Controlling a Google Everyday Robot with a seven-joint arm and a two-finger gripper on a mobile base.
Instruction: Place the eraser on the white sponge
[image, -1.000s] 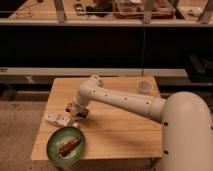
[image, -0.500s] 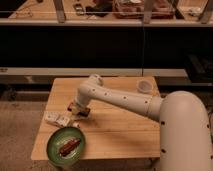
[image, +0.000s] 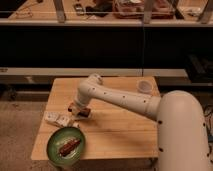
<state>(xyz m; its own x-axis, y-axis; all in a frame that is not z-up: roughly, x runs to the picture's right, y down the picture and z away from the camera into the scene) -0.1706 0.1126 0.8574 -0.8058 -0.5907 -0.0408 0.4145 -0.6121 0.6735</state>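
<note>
Gripper low over white sponge at table's left; eraser seemingly there, jaw state impossible to tell; release and retreat left

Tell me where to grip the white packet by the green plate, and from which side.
Grip the white packet across its short width near the middle, coming straight down from above: it lies flat and elongated on the table. The green plate crowds its near side. The hand is low beside it, to the right.
</note>
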